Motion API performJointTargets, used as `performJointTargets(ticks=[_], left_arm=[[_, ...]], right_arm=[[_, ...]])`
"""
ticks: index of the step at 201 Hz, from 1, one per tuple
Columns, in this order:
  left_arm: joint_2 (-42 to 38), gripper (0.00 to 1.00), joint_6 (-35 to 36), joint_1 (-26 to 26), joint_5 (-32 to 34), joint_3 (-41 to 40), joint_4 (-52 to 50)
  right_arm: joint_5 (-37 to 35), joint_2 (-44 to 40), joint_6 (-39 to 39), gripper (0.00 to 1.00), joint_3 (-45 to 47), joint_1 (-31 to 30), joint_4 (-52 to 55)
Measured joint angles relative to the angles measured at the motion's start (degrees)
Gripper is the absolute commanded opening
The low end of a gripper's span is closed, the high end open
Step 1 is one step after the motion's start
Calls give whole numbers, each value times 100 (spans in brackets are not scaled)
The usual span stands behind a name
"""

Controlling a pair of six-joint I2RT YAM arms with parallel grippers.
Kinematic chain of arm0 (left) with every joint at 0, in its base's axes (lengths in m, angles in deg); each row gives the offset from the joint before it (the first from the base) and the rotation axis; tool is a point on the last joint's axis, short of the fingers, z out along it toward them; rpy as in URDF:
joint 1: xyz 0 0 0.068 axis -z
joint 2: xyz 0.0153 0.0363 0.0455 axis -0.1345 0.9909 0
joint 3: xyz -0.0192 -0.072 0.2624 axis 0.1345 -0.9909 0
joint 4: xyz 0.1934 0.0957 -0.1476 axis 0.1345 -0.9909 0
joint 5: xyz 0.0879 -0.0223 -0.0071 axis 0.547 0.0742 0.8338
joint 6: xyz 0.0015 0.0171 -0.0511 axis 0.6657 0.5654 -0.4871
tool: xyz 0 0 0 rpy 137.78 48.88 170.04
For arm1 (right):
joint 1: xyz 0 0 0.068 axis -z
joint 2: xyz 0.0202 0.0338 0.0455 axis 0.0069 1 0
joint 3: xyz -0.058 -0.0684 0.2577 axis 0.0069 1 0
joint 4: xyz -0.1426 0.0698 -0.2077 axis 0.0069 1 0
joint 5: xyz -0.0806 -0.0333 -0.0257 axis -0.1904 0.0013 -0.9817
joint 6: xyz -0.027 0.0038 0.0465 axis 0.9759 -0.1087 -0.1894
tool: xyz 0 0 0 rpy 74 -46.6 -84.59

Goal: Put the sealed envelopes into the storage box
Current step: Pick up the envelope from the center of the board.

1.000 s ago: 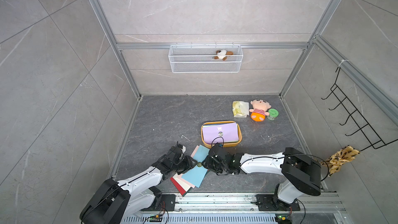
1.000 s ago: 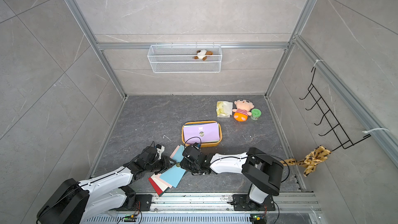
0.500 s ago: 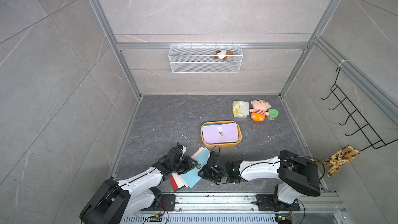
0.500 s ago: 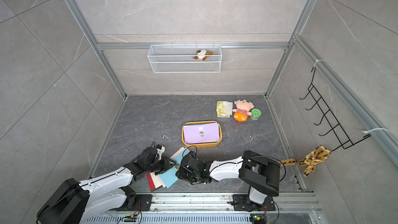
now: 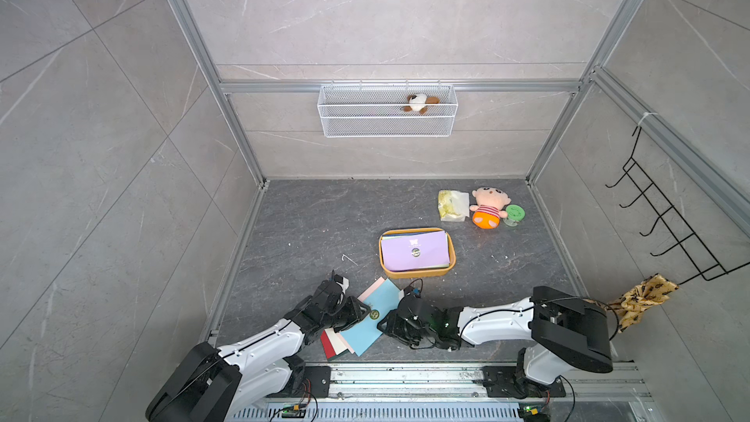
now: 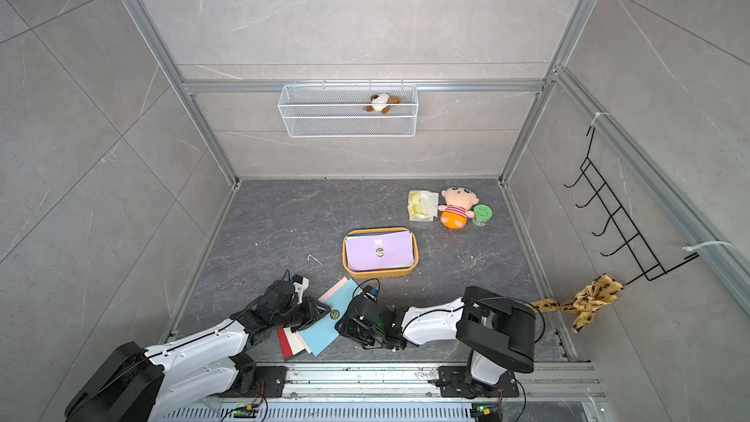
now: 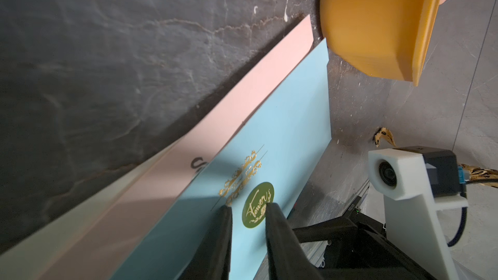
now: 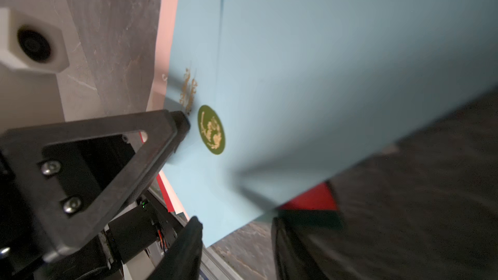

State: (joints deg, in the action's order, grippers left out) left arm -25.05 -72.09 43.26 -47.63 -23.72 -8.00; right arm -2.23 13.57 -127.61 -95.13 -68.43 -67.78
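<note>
A fanned stack of sealed envelopes lies near the front rail, with the light blue envelope [image 5: 365,334] [image 6: 322,332] [image 7: 291,136] [image 8: 323,63] on top. Pink [image 7: 256,84], cream [image 7: 67,224] and red [image 8: 310,200] envelopes show beneath it. My left gripper [image 5: 363,312] [image 7: 248,207] rests its tips on the blue face beside the green seal, jaws narrowly apart and holding nothing. My right gripper [image 5: 385,324] [image 8: 237,227] is open at the blue envelope's raised right edge, with its corner between the fingers. The storage box [image 5: 418,274] [image 6: 379,274] [image 7: 372,22] holds a lilac envelope [image 5: 416,251] on top.
A crinkly packet [image 5: 452,205], a doll [image 5: 487,207] and a green-lidded jar [image 5: 514,215] sit at the back right. A white mesh basket [image 5: 387,115] hangs on the back wall. A black hook rack [image 5: 669,229] with a yellow cloth [image 5: 641,298] is on the right wall.
My right gripper has come back from near the storage box toward the front, down to the blue envelope's right edge. The left jaws have narrowed on the envelope's face.
</note>
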Motion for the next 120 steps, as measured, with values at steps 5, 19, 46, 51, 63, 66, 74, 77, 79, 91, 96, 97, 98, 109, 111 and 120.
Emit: performJointTargets(ticks=[5,19,46,51,63,66,74,77,79,91,96,97,98,109,111,120], left_arm=[[-35,26,-20,9,2,-20,-11],[-129,26,-70,35,15,-72,-31],[-269,24,-225,94,85,-153,-31],[-295,24,-256,105,101,-173,-28],[-334,24,-319,118,116,-203,-28],[-339,24,-326,122,118,-210,-28],[-339,24,-369,125,125,-212,-26],[-337,24,-376,127,125,-212,-26],[-334,23,-385,129,127,-212,-26],[-328,23,-409,153,144,-212,-22],[-323,23,-417,164,146,-212,-17],[-319,23,-422,170,144,-212,-13],[-317,23,-424,173,144,-212,-13],[-293,23,-435,214,146,-212,15],[-286,23,-439,223,146,-212,22],[-262,23,-452,247,146,-212,50]], right_arm=[[-55,-79,-74,46,61,0,50],[-208,-232,-240,46,103,0,275],[-343,-291,-450,46,101,-11,420],[-348,-286,-481,46,101,-13,409],[-343,-212,-546,46,101,-22,264],[-341,-179,-568,46,101,-22,205],[-339,-98,-612,46,101,-28,33],[-332,-68,-625,46,101,-31,-22],[-328,-55,-625,46,98,-33,-52],[-313,39,-649,46,98,-57,-264],[-293,66,-651,46,98,-63,-326],[-293,76,-654,46,98,-66,-348],[-291,81,-654,46,98,-66,-358],[-267,133,-669,46,98,-81,-481],[-264,138,-669,46,98,-81,-492],[-256,144,-669,46,98,-81,-518]])
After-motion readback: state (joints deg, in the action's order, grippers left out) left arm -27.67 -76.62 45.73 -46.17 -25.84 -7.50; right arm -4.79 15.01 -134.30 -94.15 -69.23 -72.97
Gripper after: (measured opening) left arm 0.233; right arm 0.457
